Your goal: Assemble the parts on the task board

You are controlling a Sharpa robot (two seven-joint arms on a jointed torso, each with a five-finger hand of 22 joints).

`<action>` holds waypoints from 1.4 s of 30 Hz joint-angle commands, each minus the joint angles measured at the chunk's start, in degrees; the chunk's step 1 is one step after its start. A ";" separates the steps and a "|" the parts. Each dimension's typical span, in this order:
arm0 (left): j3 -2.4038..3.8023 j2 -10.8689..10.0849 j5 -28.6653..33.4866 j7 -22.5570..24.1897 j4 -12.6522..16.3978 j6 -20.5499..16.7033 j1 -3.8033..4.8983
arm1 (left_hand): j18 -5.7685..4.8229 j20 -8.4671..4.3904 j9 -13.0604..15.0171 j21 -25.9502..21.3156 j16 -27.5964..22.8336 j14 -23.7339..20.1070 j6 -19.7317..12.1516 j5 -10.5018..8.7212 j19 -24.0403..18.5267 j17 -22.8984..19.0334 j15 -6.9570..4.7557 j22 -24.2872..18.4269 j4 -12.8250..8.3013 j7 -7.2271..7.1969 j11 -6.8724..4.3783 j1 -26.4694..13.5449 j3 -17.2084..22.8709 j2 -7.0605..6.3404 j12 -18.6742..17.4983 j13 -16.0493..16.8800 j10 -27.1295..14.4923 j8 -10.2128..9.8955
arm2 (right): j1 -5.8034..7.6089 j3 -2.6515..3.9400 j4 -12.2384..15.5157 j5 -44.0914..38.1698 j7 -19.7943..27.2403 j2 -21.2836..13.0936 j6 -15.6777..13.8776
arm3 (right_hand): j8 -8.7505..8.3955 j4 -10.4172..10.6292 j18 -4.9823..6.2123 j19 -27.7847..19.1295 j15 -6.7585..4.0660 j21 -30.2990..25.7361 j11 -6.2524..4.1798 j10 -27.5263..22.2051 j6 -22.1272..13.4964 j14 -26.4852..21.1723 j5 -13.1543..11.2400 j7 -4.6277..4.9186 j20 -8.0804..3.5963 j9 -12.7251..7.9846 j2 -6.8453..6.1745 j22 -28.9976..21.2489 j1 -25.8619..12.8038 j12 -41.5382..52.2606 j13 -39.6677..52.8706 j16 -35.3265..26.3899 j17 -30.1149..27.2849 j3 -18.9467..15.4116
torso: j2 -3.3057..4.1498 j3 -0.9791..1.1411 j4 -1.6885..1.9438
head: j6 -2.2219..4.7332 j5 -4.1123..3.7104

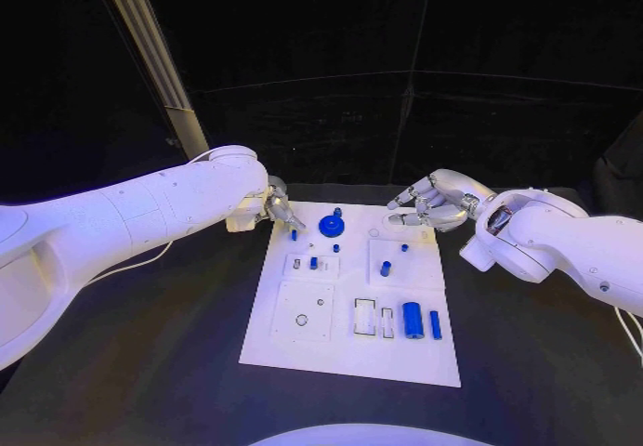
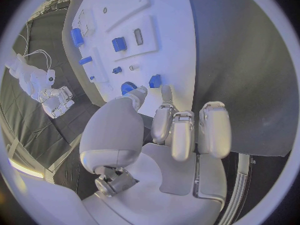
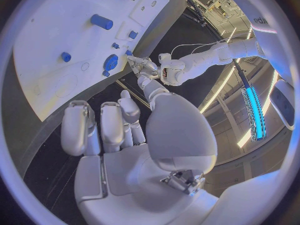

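Note:
The white task board [image 1: 343,350] lies in the middle of the black table. On it are a round blue gear [image 1: 333,226], a thick blue cylinder [image 1: 413,320], a thin blue bar [image 1: 436,323] and several small blue pieces such as a peg [image 1: 385,269]. My left hand [image 1: 278,206] hovers at the board's far left corner with its fingers apart, holding nothing. Its thumb [image 2: 139,96] ends close to the gear [image 2: 127,87]. My right hand [image 1: 431,206] hangs over the far right corner, fingers loosely spread [image 3: 103,127] and nothing in them. The gear [image 3: 110,62] lies between the two hands.
Empty slots and rectangular recesses [image 1: 364,316] mark the board's near half. A raised square plate [image 1: 304,309] sits at its left. A slanted metal post [image 1: 161,70] stands behind the left arm. Black table surface [image 1: 148,372] surrounds the board.

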 commanded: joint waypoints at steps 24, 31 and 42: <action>-0.01 0.18 -0.41 0.33 0.24 2.03 0.03 | -0.22 -0.06 -0.47 -0.25 -0.04 5.04 0.77 -0.36 0.05 11.93 0.05 2.44 -2.18 -0.15 0.06 1.70 0.84 2.45 -0.71 10.91 2.59 0.23 | 0.10 0.03 -0.01 0.12 0.48 0.10 0.41 | 0.06 0.09 0.88 -0.38 -0.05 -0.33 -0.16 -0.35 -0.06 0.77 0.13 0.04 0.11 0.02 0.02 0.01 -0.46 -0.29 -0.06 -0.18 0.06 0.48 | 0.01 -0.01 0.04 | -0.26 -0.05; -0.02 0.13 -0.41 0.42 0.36 2.30 0.03 | -0.21 -0.09 -0.58 -0.29 -0.06 5.03 0.80 -0.36 0.02 11.90 0.02 2.43 -2.78 -0.16 0.05 1.91 0.91 2.79 -0.82 10.89 2.57 0.21 | 0.10 0.03 -0.03 0.12 0.47 0.12 0.43 | 0.07 0.08 0.88 -0.39 -0.04 -0.35 -0.16 -0.37 -0.06 0.77 0.15 0.04 0.11 0.02 0.03 -0.01 -0.47 -0.32 -0.09 -0.20 0.05 0.51 | 0.02 -0.03 0.01 | -0.28 -0.03; -0.02 0.21 1.36 0.86 0.24 2.96 0.03 | -0.19 -0.39 -1.08 -0.40 -0.10 5.02 0.49 -0.33 -0.02 11.85 -0.33 2.45 -8.36 -0.63 -0.39 6.38 4.17 6.45 -1.04 10.84 2.50 0.09 | 0.10 0.03 -0.01 0.12 0.47 0.14 0.50 | 0.07 0.08 0.89 -0.39 -0.04 -0.37 -0.16 -0.38 -0.06 0.77 0.16 0.04 0.12 0.02 0.04 -0.02 -0.47 -0.35 -0.12 -0.21 0.04 0.53 | -0.01 -0.02 0.01 | -0.47 -0.02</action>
